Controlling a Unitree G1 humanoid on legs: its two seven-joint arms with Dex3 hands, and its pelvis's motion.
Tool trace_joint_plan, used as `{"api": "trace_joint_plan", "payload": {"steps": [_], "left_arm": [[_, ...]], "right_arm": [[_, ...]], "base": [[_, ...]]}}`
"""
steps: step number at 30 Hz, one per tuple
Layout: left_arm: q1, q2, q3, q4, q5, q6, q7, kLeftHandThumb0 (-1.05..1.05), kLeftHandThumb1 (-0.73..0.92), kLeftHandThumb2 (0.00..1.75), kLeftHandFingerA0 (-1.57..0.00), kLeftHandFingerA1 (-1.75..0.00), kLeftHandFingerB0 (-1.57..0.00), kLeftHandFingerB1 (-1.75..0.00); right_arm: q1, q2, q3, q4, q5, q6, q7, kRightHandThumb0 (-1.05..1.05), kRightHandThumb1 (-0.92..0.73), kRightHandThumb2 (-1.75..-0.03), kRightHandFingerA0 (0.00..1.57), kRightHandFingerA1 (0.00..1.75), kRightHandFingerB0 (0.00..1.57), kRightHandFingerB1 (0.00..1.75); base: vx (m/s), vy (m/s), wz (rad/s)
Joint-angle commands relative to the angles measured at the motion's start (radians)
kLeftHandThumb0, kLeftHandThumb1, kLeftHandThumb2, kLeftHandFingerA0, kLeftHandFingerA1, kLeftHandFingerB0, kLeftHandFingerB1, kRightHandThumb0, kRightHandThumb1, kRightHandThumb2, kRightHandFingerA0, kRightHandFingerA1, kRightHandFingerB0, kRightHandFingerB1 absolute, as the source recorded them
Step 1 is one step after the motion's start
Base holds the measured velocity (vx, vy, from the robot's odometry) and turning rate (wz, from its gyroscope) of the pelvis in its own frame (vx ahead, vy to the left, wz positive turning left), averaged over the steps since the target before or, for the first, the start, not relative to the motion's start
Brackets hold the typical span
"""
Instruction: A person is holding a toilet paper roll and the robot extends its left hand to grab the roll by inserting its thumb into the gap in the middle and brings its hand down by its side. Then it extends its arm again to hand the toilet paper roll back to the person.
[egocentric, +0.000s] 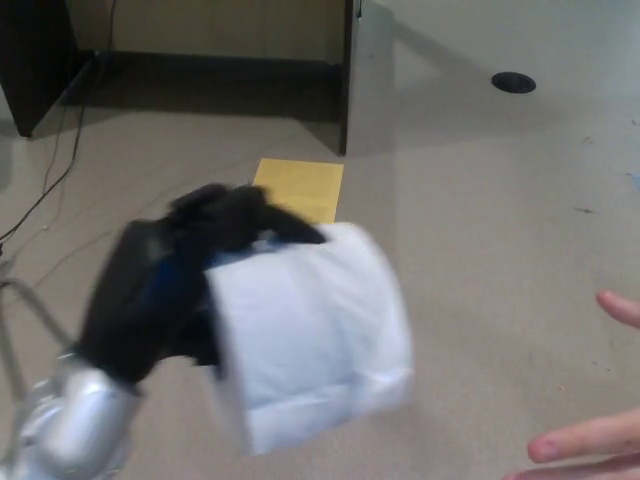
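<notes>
While blurred, left hand (165, 290) grips toilet paper roll (315, 335) near person's fingers (585, 440).

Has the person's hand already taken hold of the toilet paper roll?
No, the person's hand is apart from the toilet paper roll, which the left hand holds.

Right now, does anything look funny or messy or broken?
Nothing looks broken or spilled. The left hand holds the toilet paper roll up, blurry from moving, and a person's fingers wait at the lower right. The only stray things are a yellow sheet, a loose dark cable and small bits of debris lying on the floor.
</notes>
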Motion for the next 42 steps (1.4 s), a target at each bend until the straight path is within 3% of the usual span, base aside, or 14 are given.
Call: {"api": "trace_joint_plan", "payload": {"steps": [1, 9, 12, 16, 20, 22, 26, 28, 30, 31, 32, 35, 36, 42], "left_arm": [[-0.141, -0.2, -0.215, -0.173, 0.169, 0.353, -0.16, -0.14, 0.71, 0.74, -0.87, -1.59, -0.78, -1.32], [-0.195, -0.353, -0.364, -0.151, 0.298, 0.382, -0.153, -0.16, 0.7, 0.63, -0.88, -1.59, -0.79, -1.29], [-0.205, -0.378, -0.391, -0.149, 0.314, 0.402, -0.164, -0.22, 0.67, 0.63, -0.86, -1.62, -0.75, -1.33], [-0.211, -0.404, -0.429, -0.146, 0.332, 0.429, -0.176, -0.24, 0.68, 0.6, -0.95, -1.49, -0.96, -0.8], [-0.211, -0.386, -0.427, -0.143, 0.316, 0.433, -0.185, -0.18, 0.72, 0.61, -0.96, -1.45, -0.94, -0.96], [-0.211, -0.373, -0.419, -0.138, 0.307, 0.43, -0.187, -0.17, 0.73, 0.61, -0.95, -1.45, -0.93, -0.95], [-0.19, -0.338, -0.407, -0.166, 0.308, 0.454, -0.22, -0.16, 0.71, 0.63, -0.9, -1.47, -0.9, -0.75], [-0.167, -0.33, -0.41, -0.184, 0.314, 0.466, -0.225, -0.21, 0.7, 0.63, -0.87, -1.43, -0.82, -0.49], [-0.137, -0.321, -0.418, -0.199, 0.324, 0.463, -0.22, -0.3, 0.66, 0.59, -0.93, -0.82, -0.66, -0.41], [-0.13, -0.321, -0.421, -0.203, 0.328, 0.464, -0.219, -0.3, 0.66, 0.59, -0.93, -0.82, -0.66, -0.41], [-0.122, -0.324, -0.422, -0.21, 0.342, 0.471, -0.211, -0.35, 0.59, 0.58, -0.86, -0.48, -0.56, -0.39], [-0.122, -0.318, -0.4, -0.24, 0.342, 0.519, -0.257, -0.61, 0.4, 0.69, -0.33, -0.45, -0.24, -0.37], [-0.125, -0.308, -0.385, -0.248, 0.324, 0.528, -0.279, -0.29, 0.19, 0.82, -0.1, -0.51, -0.07, -0.49], [-0.124, -0.255, -0.323, -0.276, 0.254, 0.516, -0.327, -0.74, 0.41, 0.58, -0.07, -0.32, 0.0, -0.13]], "right_arm": [[0.052, -0.037, 0.007, -0.014, -0.006, -0.028, 0.004, -0.35, -0.62, -0.59, 0.8, 0.57, 0.43, 0.35], [0.017, -0.035, 0.016, -0.015, -0.012, -0.016, 0.005, -0.43, -0.5, -0.78, 0.77, 0.72, 0.39, 0.47], [0.009, -0.033, 0.018, -0.014, -0.011, -0.006, 0.011, -0.36, -0.63, -0.59, 0.8, 0.68, 0.45, 0.36], [-0.008, -0.024, 0.018, -0.011, -0.008, -0.003, 0.018, -0.34, -0.63, -0.59, 0.78, 0.68, 0.44, 0.36], [-0.03, -0.023, 0.019, -0.007, -0.006, 0.004, 0.022, -0.41, -0.49, -0.78, 0.75, 0.75, 0.37, 0.47], [-0.042, -0.019, 0.011, -0.005, 0.003, 0.008, 0.027, -0.34, -0.62, -0.59, 0.78, 0.66, 0.46, 0.36], [-0.053, -0.003, 0.014, 0.005, -0.002, 0.027, 0.018, -0.42, -0.49, -0.78, 0.77, 0.73, 0.4, 0.48], [-0.04, -0.003, 0.026, 0.008, -0.014, 0.013, 0.014, -0.35, -0.62, -0.58, 0.78, 0.64, 0.45, 0.37], [-0.021, 0.004, 0.032, 0.009, -0.016, 0.009, 0.006, -0.36, -0.63, -0.58, 0.77, 0.67, 0.45, 0.38], [-0.015, 0.004, 0.034, 0.009, -0.016, 0.008, 0.004, -0.36, -0.63, -0.58, 0.77, 0.67, 0.45, 0.38], [-0.016, 0.004, 0.037, 0.01, -0.017, 0.015, 0.004, -0.36, -0.62, -0.58, 0.76, 0.63, 0.44, 0.37], [-0.036, 0.008, 0.032, 0.009, -0.009, 0.035, 0.004, -0.43, -0.49, -0.78, 0.77, 0.73, 0.39, 0.49], [-0.044, 0.01, 0.029, 0.009, -0.006, 0.041, 0.005, -0.42, -0.49, -0.78, 0.76, 0.73, 0.39, 0.49], [-0.054, 0.006, 0.033, 0.007, -0.01, 0.039, 0.011, -0.36, -0.63, -0.59, 0.79, 0.63, 0.44, 0.37]], "base": [[0.0, 0.0, 0.0], [0.0, 0.0, 0.0], [0.0, 0.0, 0.0], [0.0, 0.0, 0.0], [0.0, 0.0, 0.0], [0.0, 0.0, 0.0], [0.0, 0.0, 0.0], [0.0, 0.0, 0.0], [0.0, 0.0, 0.0], [0.0, 0.0, 0.0], [0.0, 0.0, 0.0], [0.0, 0.0, 0.0], [0.0, 0.0, 0.0], [0.0, 0.0, 0.0]]}}
